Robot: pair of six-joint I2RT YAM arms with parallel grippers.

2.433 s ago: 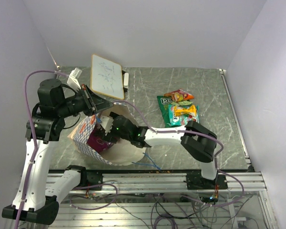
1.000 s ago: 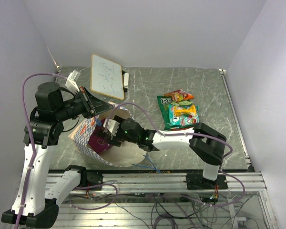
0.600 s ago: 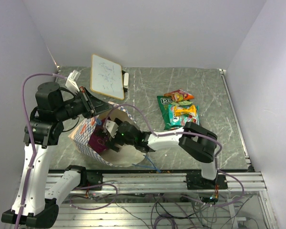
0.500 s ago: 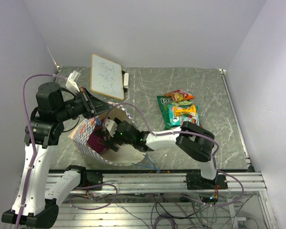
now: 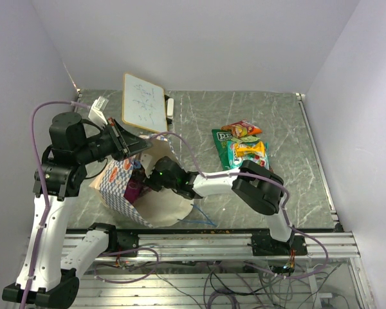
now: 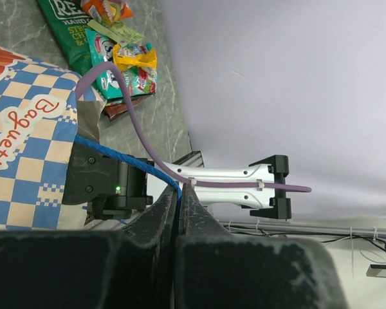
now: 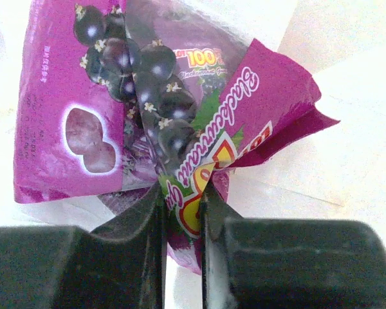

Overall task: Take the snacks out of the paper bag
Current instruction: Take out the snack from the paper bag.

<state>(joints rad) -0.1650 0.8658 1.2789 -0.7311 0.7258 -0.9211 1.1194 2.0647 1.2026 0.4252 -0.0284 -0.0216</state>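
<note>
The paper bag point(image 5: 116, 183) lies on its side at the left, mouth facing right, its blue-and-white checkered outside point(image 6: 26, 148) close in the left wrist view. My left gripper point(image 5: 136, 145) point(image 6: 178, 188) is shut on the bag's thin blue cord handle point(image 6: 125, 161), holding the mouth up. My right gripper point(image 7: 182, 193) reaches inside the bag point(image 5: 145, 183) and is shut on the corner of a magenta-purple snack packet point(image 7: 135, 109) point(image 5: 134, 190) against the cream lining. Green point(image 5: 222, 143), orange-red point(image 5: 242, 129) and teal-orange point(image 5: 248, 154) snacks lie on the table to the right.
A white board with scribbles point(image 5: 145, 103) leans at the back left, a small white object point(image 5: 170, 107) beside it. The bag's other blue cord point(image 5: 201, 221) trails near the front edge. The right arm's links point(image 5: 257, 187) stretch across the middle. Walls close in on three sides.
The right gripper moved lower in the bag, then closed on the magenta-purple packet. The left arm kept still, holding the handle.
</note>
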